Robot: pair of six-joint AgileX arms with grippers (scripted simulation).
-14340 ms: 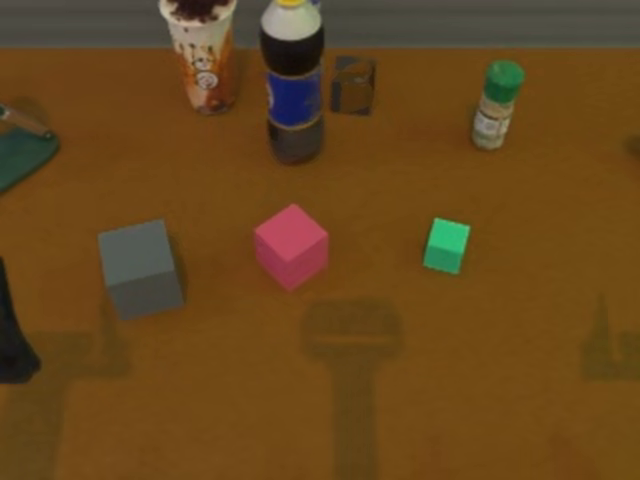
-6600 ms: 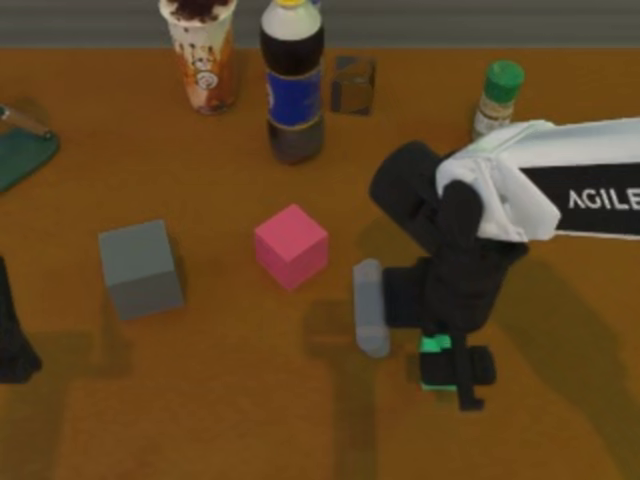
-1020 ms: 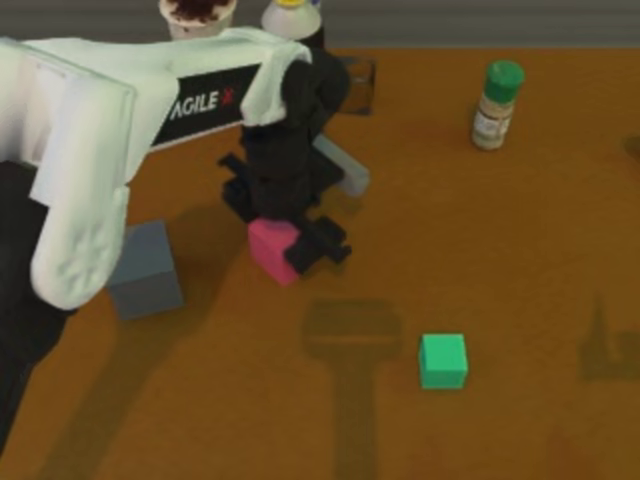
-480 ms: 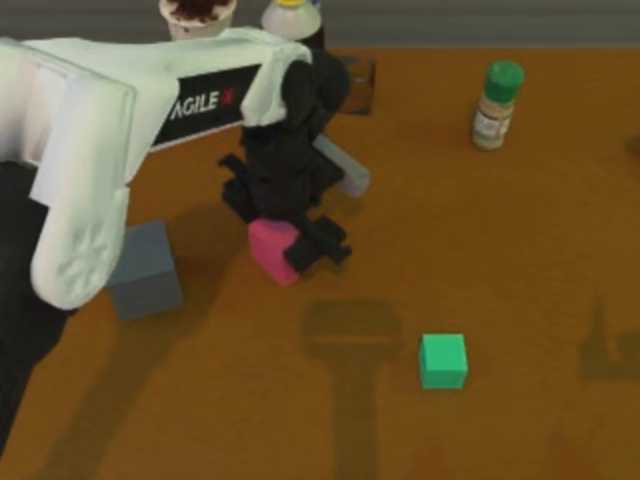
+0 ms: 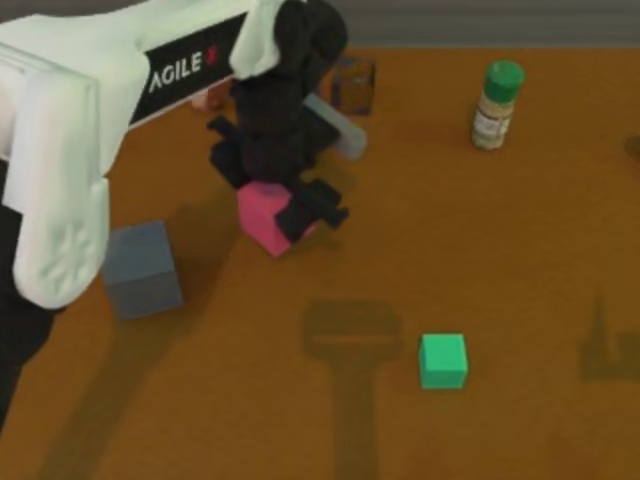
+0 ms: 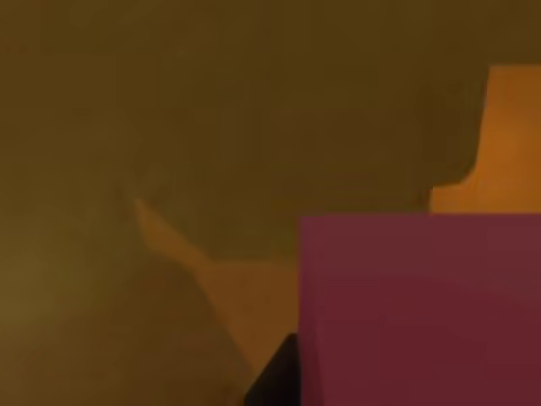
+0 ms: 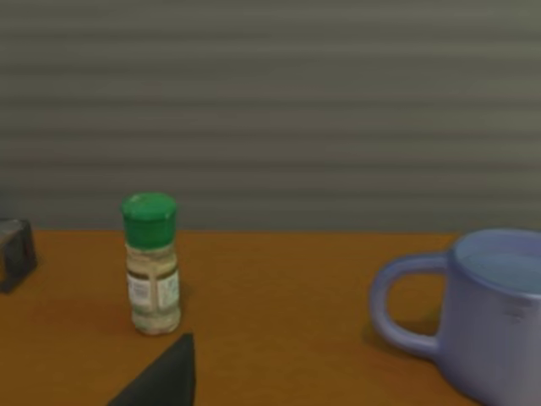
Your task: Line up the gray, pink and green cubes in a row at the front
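My left gripper [image 5: 275,200] is shut on the pink cube [image 5: 260,217], holding it a little above the table left of centre. In the left wrist view the pink cube [image 6: 423,313] fills the lower part, with one dark fingertip [image 6: 279,381] against its side. The gray cube [image 5: 140,268] rests at the left, partly under my left arm. Toward the front, right of centre, the green cube [image 5: 443,360] sits alone. My right arm is out of the top view. Its wrist view shows one dark fingertip [image 7: 169,381] set well off to the side, with nothing beside it.
A green-capped seasoning bottle [image 5: 495,105] stands at the back right, also the seasoning bottle [image 7: 152,262] in the right wrist view. A small dark shiny cube [image 5: 352,85] sits at the back behind my left arm. A lilac mug [image 7: 490,313] is near my right gripper.
My left gripper has risen and shifted slightly back and left, carrying the pink cube off the table. The gray and green cubes have not moved.
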